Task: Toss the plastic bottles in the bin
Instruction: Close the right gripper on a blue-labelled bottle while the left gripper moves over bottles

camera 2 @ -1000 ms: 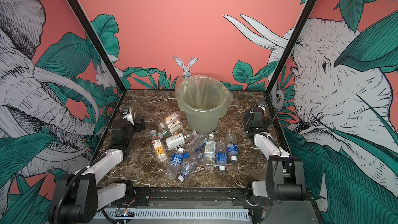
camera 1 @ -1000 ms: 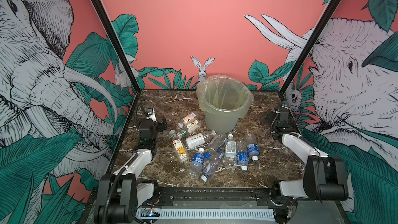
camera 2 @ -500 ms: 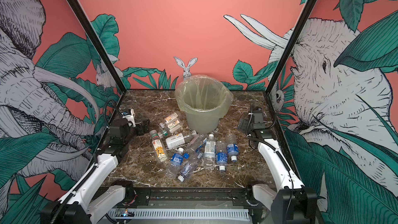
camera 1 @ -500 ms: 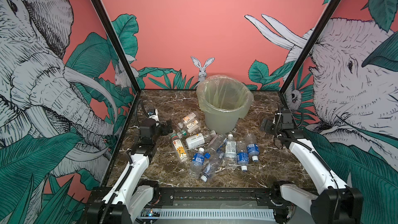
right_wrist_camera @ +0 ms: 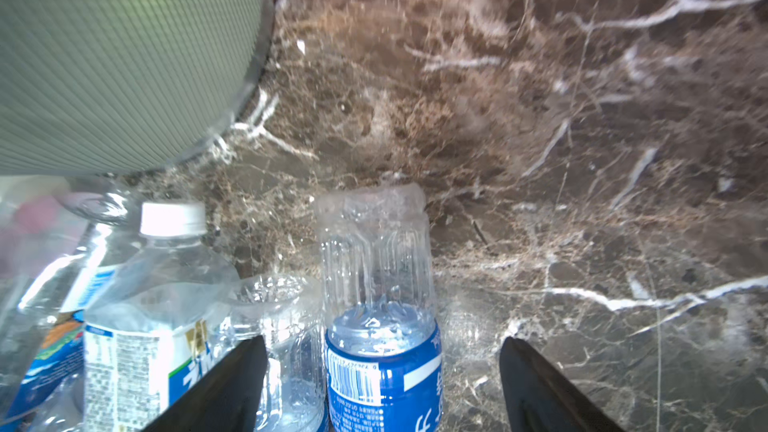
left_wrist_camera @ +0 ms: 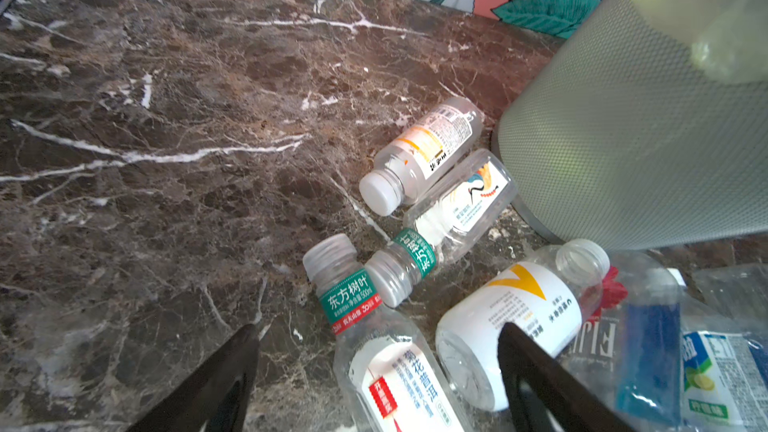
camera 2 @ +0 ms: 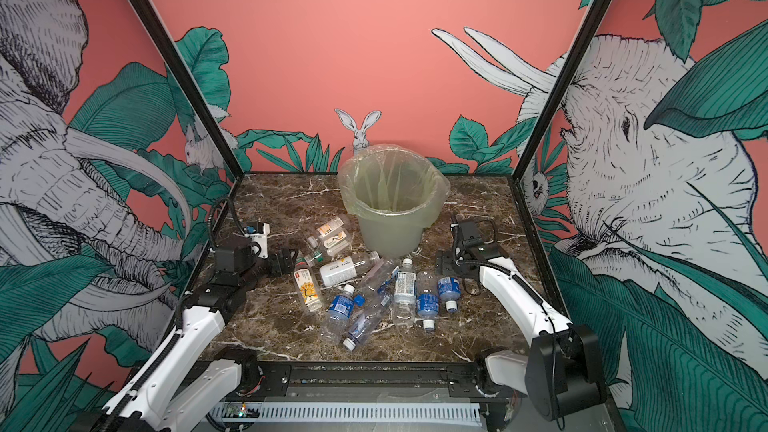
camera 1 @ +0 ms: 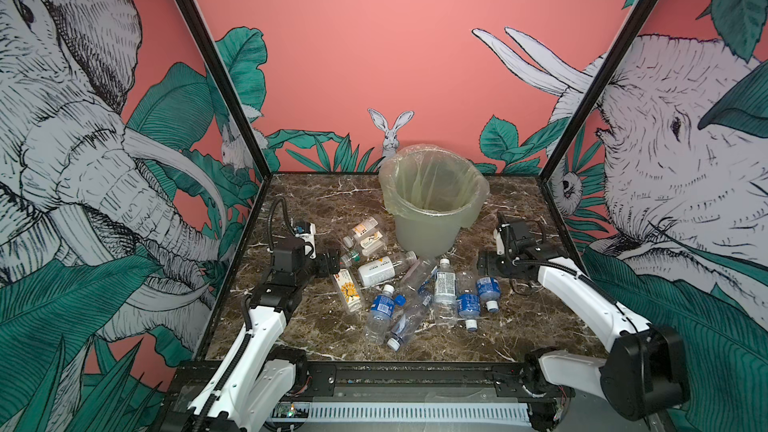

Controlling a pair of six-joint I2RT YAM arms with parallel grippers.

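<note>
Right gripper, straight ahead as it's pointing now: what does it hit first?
Most likely the blue-label bottle, which lies between the open fingers of the right gripper in the wrist view. Depth is unclear, and the table is just beneath it.

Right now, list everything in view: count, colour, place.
table: one, dark brown marble with white veins, under everything.
walls: three, pink with elephant, rabbit and leaf prints, around the table.
bin: one, pale grey-green with a clear liner, upright at the back middle.
plastic bottles: about eleven (overlap blurs the count), clear with blue, white or orange-yellow labels, lying in front of the bin.
left hand: one, black, open, astride a green-banded bottle at the pile's left edge.
right hand: one, black, open, astride a blue-labelled bottle at the pile's right edge.
</note>
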